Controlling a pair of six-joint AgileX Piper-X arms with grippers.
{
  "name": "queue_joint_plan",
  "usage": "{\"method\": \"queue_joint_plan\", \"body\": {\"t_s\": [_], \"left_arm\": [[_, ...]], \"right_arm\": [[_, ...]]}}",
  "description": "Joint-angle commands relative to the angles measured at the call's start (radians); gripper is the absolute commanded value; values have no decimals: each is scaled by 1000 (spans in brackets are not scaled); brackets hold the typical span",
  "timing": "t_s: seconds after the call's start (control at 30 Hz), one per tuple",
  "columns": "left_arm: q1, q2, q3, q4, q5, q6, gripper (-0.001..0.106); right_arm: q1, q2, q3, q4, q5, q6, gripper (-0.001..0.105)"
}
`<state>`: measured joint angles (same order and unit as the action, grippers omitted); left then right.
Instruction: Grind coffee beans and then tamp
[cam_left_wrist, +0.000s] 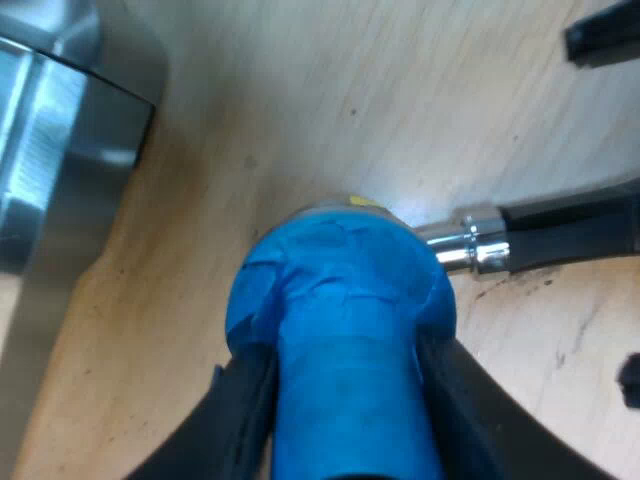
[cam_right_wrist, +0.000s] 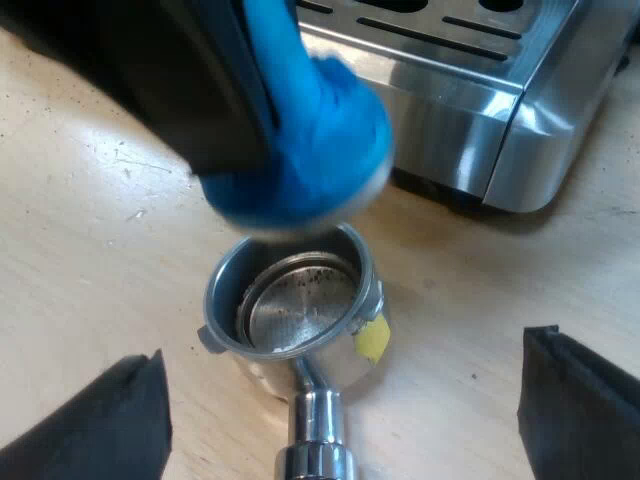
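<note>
My left gripper (cam_left_wrist: 345, 425) is shut on the blue tamper (cam_left_wrist: 340, 300), which hangs just above the metal holder's basket (cam_right_wrist: 290, 300) without touching it. The basket's perforated metal floor shows, with a few dark specks. A yellow tag (cam_right_wrist: 372, 338) sticks to the basket's rim. The holder lies on the wooden table (cam_right_wrist: 90, 250), and its shiny neck (cam_left_wrist: 470, 245) leads into the dark handle (cam_left_wrist: 570, 225). My right gripper (cam_right_wrist: 340, 405) is open, with one finger on each side of the holder's neck and neither touching it.
The espresso machine's steel front and slotted drip tray (cam_right_wrist: 450, 60) stand close behind the basket. A steel corner of the machine (cam_left_wrist: 50, 150) also rises beside the tamper.
</note>
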<state>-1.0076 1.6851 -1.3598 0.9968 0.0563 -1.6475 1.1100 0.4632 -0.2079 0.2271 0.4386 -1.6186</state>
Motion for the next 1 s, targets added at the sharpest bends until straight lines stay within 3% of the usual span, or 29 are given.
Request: {"method": "queue_joint_plan", "body": {"t_s": [0.03, 0.1, 0.23, 0.4, 0.77, 1.0], "left_arm": [[15, -48, 1, 35, 4, 0, 0], [31, -70, 1, 60, 4, 0, 0], [86, -124, 1, 102, 1, -4, 0], [143, -194, 10, 153, 1, -16, 0], [292, -406, 233, 153, 1, -54, 0], [404, -470, 390, 133, 1, -57, 0]], "right_arm": [[0, 1, -10, -8, -2, -10, 72], [0, 1, -10, -8, -2, -10, 72], [0, 1, -10, -8, -2, -85, 72], [0, 1, -10, -8, -2, -89, 72], [0, 1, -10, -27, -22, -89, 72], [0, 1, -10, -62, -61, -89, 72]]}}
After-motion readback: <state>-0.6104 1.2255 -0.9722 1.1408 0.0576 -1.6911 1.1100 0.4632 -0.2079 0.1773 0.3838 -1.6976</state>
